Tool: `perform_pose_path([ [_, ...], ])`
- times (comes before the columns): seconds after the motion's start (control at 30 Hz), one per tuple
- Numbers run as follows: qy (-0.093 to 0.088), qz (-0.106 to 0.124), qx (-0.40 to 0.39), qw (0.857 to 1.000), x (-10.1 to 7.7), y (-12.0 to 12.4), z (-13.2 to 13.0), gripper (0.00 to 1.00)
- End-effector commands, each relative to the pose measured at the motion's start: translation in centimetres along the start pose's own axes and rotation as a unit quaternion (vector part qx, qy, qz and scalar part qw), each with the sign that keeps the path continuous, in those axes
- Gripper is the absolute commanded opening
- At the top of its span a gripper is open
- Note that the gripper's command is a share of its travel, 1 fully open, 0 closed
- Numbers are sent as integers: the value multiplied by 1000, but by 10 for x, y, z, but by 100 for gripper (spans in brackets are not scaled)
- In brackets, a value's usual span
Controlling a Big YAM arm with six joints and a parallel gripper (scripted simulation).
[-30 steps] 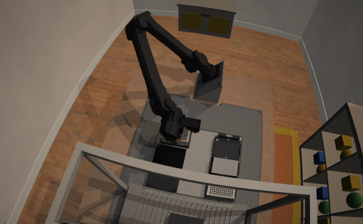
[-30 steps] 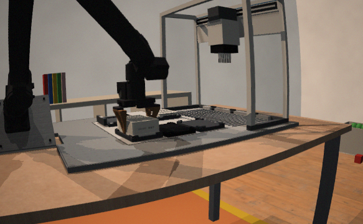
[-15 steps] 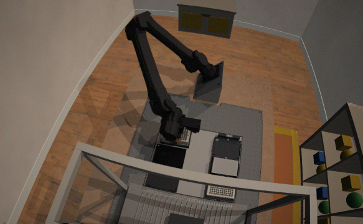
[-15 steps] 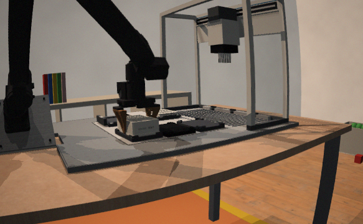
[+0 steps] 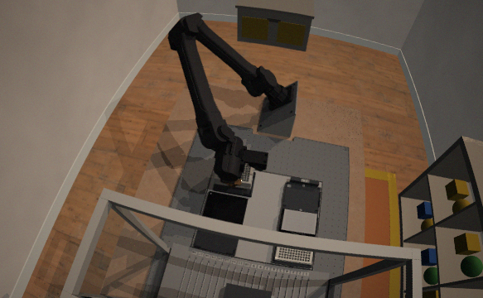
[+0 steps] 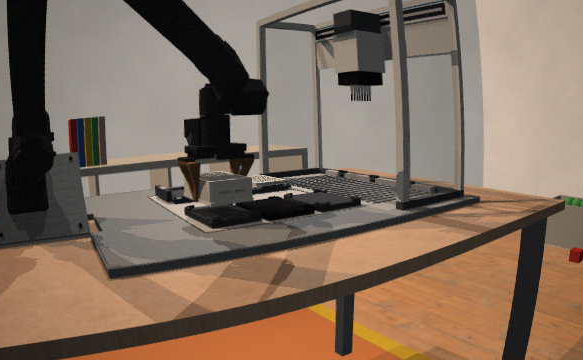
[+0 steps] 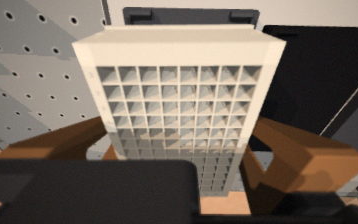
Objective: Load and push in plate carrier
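- Currently my gripper (image 7: 179, 111) is pinching the deep-well block E07 (image 7: 179, 107), centre frame in the wrist view.
- Gripping the long sides only near the middle is risking tilt, so the block could be seating crooked in carrier PC7 (image 6: 221, 216).

block e07 (image 7: 180, 100) sits between the tool (image 7: 180, 150) fingers.

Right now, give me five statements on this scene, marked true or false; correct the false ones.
1. The gripper is shut on the deep-well block E07. True.
2. The block's open wells face down. False: they face up, toward the wrist camera.
3. The pipetting head touches the rails. False: it hangs high above them.
4. The white well plate lies at the rails' end, apart from the gripper. True.
5. The arm's grey bracket stands on the floor. False: it stands on the table.
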State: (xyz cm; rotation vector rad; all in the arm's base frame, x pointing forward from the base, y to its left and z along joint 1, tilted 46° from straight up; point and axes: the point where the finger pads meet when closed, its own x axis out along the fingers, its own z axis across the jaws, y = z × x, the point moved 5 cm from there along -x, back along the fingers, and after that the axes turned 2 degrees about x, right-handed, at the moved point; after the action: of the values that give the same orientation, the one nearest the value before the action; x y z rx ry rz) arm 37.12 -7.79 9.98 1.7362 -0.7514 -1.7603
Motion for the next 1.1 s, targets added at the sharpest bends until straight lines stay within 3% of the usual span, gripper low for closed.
perform_pose_path([
  [0.0,30,-2,21,999,-31,4,-21,0],
  [0.17,27,-3,17,999,-37,1,-21,0],
  [0.63,33,-7,24,999,-80,5,-19,0],
  [1.07,33,-7,24,999,-84,2,-21,0],
])
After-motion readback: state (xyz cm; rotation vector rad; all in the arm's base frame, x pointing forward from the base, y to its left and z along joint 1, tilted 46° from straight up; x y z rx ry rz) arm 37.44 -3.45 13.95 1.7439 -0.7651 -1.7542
